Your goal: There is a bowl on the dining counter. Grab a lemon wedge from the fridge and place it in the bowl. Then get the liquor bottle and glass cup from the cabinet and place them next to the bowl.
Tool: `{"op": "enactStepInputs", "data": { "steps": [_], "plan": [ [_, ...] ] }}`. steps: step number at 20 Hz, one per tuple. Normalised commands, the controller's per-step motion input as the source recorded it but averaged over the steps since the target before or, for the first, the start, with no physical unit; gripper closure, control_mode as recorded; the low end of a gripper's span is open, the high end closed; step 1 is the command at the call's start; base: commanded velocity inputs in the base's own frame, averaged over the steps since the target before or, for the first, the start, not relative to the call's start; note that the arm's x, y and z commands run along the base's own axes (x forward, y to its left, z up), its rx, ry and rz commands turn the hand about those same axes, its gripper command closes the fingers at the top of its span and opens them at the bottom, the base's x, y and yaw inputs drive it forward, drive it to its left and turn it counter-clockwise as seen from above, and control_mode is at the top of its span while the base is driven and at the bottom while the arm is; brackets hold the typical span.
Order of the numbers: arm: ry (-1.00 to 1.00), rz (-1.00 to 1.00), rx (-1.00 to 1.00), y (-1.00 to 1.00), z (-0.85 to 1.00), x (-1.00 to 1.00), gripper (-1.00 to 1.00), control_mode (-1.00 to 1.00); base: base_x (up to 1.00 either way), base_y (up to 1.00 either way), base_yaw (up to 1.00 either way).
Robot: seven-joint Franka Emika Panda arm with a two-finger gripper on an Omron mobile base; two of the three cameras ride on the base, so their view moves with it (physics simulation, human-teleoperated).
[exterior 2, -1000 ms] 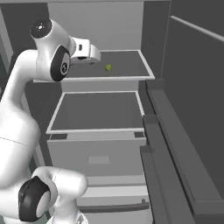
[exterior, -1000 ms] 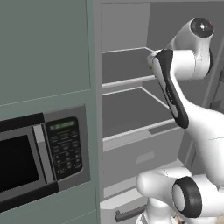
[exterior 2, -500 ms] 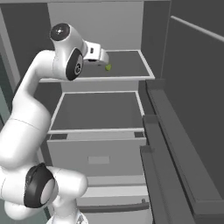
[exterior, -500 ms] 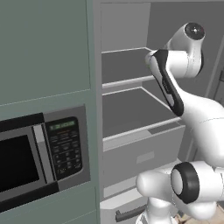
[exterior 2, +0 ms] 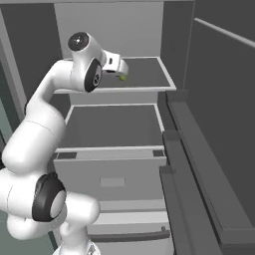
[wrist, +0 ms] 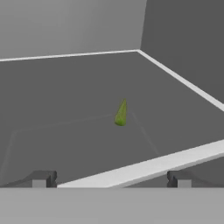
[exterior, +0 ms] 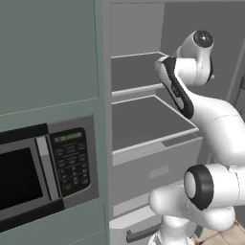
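Note:
The fridge [exterior 2: 109,25] stands open in front of me. The lemon wedge [wrist: 120,113], a tiny yellow-green piece, lies on the fridge's upper shelf [exterior 2: 152,74], toward its front. In the right base view the lemon wedge [exterior 2: 122,76] sits just beyond my gripper [exterior 2: 121,69], which reaches over the shelf's front edge. In the hand view my gripper [wrist: 110,181] is open, its two dark fingertips [wrist: 41,179] wide apart, and the wedge lies ahead, centred between them, untouched. In the left base view my arm [exterior: 177,86] hides the hand.
A lower shelf [exterior 2: 112,124] and a drawer [exterior 2: 112,182] sit beneath the upper one. The open fridge door [exterior 2: 199,164] with its racks runs along the right. A microwave [exterior: 33,172] is set in the grey-green panel [exterior: 48,57] at the left.
My arm has swung further into the fridge. The hand has moved up to the upper shelf's front, close to the lemon wedge. The jaws stayed open.

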Motion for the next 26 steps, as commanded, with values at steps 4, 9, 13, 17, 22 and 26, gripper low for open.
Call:
{"op": "enactStepInputs", "data": {
  "steps": [4,9,13,17,22,26],
  "plan": [
    [0.00,-0.04,0.00,-0.06,-0.14,0.41,-1.00,-1.00,0.00,0.00,0.00],
    [0.00,-0.03,0.00,-0.04,-0.11,0.36,-1.00,-1.00,0.00,0.00,0.00],
    [0.00,-0.02,0.00,-0.05,-0.08,0.42,-1.00,-1.00,0.00,0.00,0.00],
    [0.01,-0.02,0.00,-0.09,-0.08,0.44,-1.00,-1.00,0.00,0.00,0.00],
    [0.01,-0.01,0.00,-0.11,-0.10,0.39,-1.00,-1.00,0.00,0.00,0.00],
    [0.03,-0.01,0.00,-0.08,-0.16,0.33,-1.00,-1.00,0.00,0.00,0.00]
  ]
}}
